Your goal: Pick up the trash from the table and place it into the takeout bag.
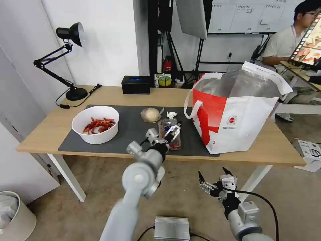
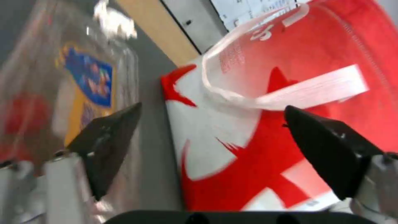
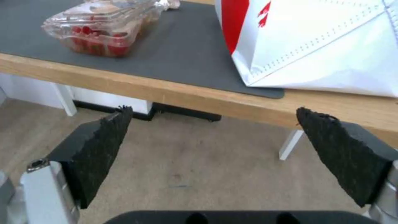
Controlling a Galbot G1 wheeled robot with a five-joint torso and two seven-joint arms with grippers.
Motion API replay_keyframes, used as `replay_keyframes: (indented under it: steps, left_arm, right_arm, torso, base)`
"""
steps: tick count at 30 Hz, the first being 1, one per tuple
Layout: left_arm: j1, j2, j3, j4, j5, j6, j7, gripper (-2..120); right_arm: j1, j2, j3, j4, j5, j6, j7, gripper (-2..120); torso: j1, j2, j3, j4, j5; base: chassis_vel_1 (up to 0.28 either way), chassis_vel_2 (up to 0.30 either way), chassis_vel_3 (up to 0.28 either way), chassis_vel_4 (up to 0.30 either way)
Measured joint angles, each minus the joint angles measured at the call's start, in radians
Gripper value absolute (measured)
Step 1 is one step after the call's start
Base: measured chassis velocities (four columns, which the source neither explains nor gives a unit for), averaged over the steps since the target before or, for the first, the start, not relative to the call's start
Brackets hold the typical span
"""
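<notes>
My left gripper (image 1: 174, 130) hovers open just over the clear plastic clamshell box (image 1: 170, 134) on the dark mat, close to the takeout bag (image 1: 234, 113). In the left wrist view this gripper (image 2: 213, 107) has one finger over the clamshell box (image 2: 62, 93) and the other before the red-and-white bag (image 2: 269, 130); nothing is between them. The white bowl of crayfish shells (image 1: 96, 124), the clear bag with a beige lump (image 1: 151, 114) and the crumpled tissue (image 1: 171, 114) lie on the mat. My right gripper (image 1: 212, 172) hangs open in front of the table's front edge.
The light-wood table (image 1: 50, 130) carries the grey mat (image 1: 127, 134), a black box (image 1: 135, 84) and a desk lamp (image 1: 67, 60) at the back. On the floor are a bin (image 1: 13, 214) at the left and a silver box (image 1: 172, 228) near me.
</notes>
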Motion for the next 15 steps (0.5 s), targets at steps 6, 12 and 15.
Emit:
replay_keyframes:
  steps: [6,12,15]
  left_arm:
    - [-0.056,0.110,0.067,0.094,0.354,-0.034,0.138,66]
    - [-0.061,0.178,0.140,0.138,0.623,-0.081,0.254,49]
    - [-0.065,0.188,0.156,0.158,0.721,-0.109,0.305,38]
  right_arm:
    - [-0.001,-0.007,0.012,0.000,0.017,0.001,0.000,100]
    - [0.005,-0.006,0.011,-0.008,0.018,0.004,0.000,100]
    - [0.005,-0.004,0.007,-0.008,0.018,0.005,0.000,100]
  torso:
    - [0.000,0.000,0.000,0.0002,0.0000]
    - [0.000,0.000,0.000,0.0002,0.0001]
    - [0.000,0.000,0.000,0.0002,0.0000]
  base:
    - [0.000,0.000,0.000,0.000]
    - [0.000,0.000,0.000,0.000]
    - [0.000,0.000,0.000,0.000]
